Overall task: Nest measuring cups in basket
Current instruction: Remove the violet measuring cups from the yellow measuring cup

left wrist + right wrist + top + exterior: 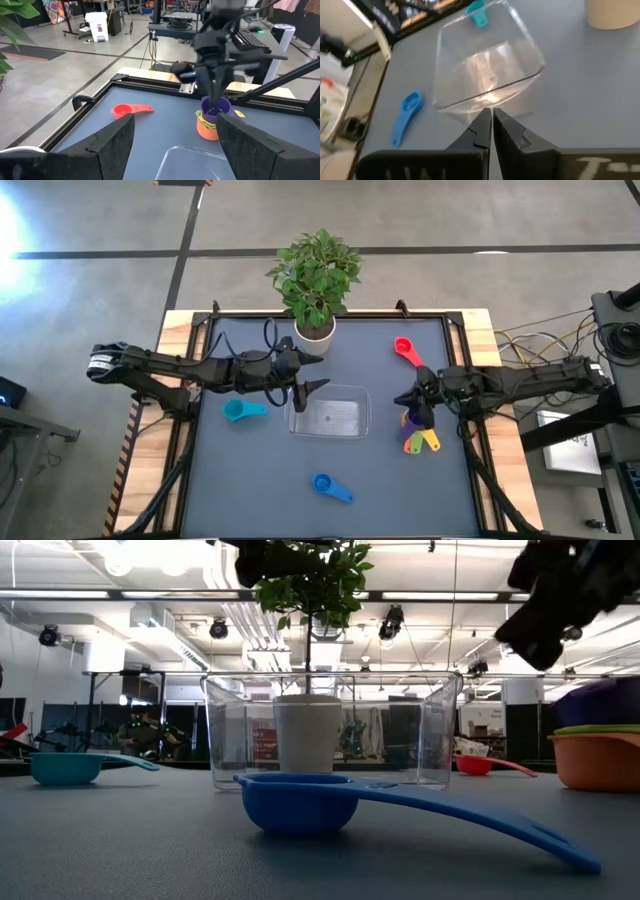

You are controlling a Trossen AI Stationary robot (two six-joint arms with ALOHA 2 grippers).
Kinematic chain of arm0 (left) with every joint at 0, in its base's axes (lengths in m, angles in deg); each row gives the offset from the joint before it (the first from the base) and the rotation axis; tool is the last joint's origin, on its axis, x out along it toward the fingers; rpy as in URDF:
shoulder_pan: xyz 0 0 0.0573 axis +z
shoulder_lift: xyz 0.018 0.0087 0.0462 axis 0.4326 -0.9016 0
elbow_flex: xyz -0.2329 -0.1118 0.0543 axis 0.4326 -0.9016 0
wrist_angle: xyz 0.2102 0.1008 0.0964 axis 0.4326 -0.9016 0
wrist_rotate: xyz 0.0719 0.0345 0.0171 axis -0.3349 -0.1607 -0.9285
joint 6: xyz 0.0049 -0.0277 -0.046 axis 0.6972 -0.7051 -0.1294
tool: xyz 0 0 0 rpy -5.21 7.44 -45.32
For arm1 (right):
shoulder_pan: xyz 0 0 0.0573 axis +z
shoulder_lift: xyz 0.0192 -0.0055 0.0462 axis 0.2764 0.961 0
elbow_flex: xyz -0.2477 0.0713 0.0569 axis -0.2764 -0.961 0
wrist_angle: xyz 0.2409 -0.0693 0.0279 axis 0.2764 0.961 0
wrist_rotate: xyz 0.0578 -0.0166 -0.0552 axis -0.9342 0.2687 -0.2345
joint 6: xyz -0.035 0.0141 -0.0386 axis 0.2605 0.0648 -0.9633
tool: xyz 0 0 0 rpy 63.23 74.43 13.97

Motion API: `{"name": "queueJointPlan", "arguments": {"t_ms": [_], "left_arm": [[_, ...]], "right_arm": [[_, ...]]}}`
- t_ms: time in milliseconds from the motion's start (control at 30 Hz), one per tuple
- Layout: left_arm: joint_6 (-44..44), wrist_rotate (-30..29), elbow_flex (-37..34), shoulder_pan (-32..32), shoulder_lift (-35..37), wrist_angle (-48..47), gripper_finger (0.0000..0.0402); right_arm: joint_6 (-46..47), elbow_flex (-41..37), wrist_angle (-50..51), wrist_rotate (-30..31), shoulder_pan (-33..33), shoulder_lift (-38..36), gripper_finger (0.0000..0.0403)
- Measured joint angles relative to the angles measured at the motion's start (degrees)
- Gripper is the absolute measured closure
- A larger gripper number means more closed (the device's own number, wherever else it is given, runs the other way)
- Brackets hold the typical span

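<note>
The clear basket stands mid-table with nothing in it. At its right stands a stack of nested measuring cups, purple on top of orange, with yellow and green handles sticking out. Single cups rest on their bowls on the mat: red, teal and blue. My right gripper hangs shut just above the stack with nothing between its fingers. My left gripper is open, raised over the basket's left end.
A white plant pot with a leafy plant stands at the table's far edge, just behind the basket. A raised dark frame runs round the grey mat. Bare mat lies toward the near edge on either side of the blue cup.
</note>
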Motion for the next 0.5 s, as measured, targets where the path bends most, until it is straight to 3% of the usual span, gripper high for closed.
{"name": "queueJointPlan", "arguments": {"t_ms": [333, 500], "left_arm": [[0.06, 0.02, 0.00, 0.00, 0.00, -2.38, 0.0139], [0.06, 0.09, 0.00, 0.00, 0.00, -2.45, 0.0139]], "right_arm": [[9.81, 14.27, 21.65, 10.61, 15.88, 8.86, 0.0394], [14.02, 19.21, 31.85, 9.94, 22.28, 17.54, 0.0390]]}}
